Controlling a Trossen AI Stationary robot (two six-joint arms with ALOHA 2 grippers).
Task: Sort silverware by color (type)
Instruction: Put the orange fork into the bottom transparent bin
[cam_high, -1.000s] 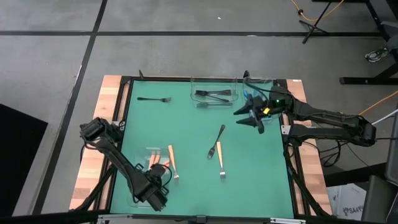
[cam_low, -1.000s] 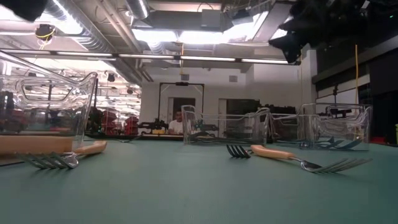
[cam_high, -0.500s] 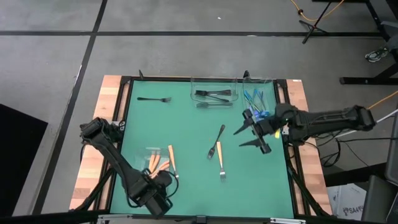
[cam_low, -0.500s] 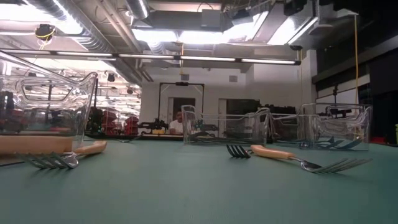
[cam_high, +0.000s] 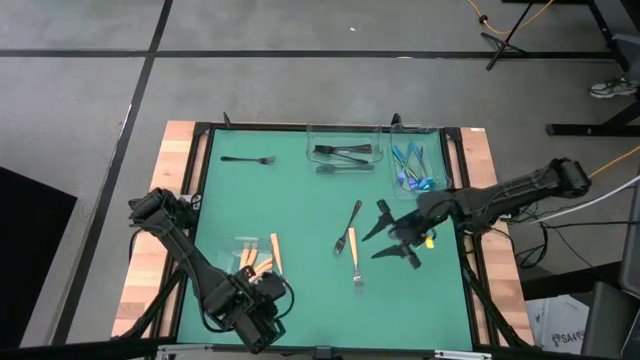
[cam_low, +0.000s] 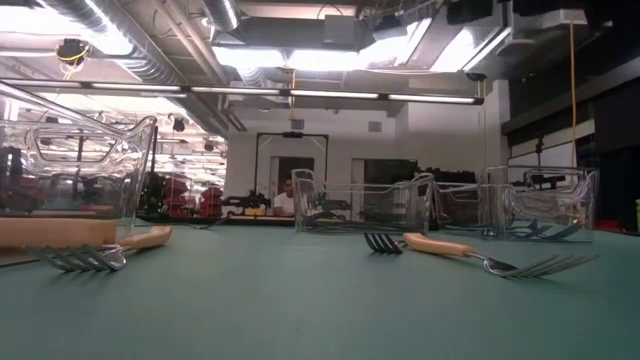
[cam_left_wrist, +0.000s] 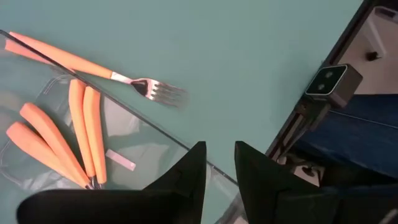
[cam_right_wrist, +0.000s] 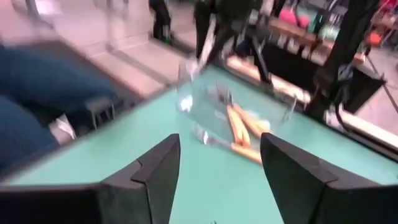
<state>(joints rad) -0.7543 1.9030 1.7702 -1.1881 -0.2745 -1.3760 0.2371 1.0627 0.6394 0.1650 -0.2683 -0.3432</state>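
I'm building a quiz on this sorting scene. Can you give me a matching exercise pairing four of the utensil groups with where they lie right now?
Things:
1. lone black fork
2. blue utensils
3. orange-handled utensils
4. black utensils

Places:
A. in the far right clear tray
B. in the near left tray, by the left gripper
C. bare mat, far left corner
D. in the far middle tray

Pairs: 1-C, 2-A, 3-B, 4-D

Dark jointed arms; right claw (cam_high: 393, 232) black, pointed fingers, yellow-green marking.
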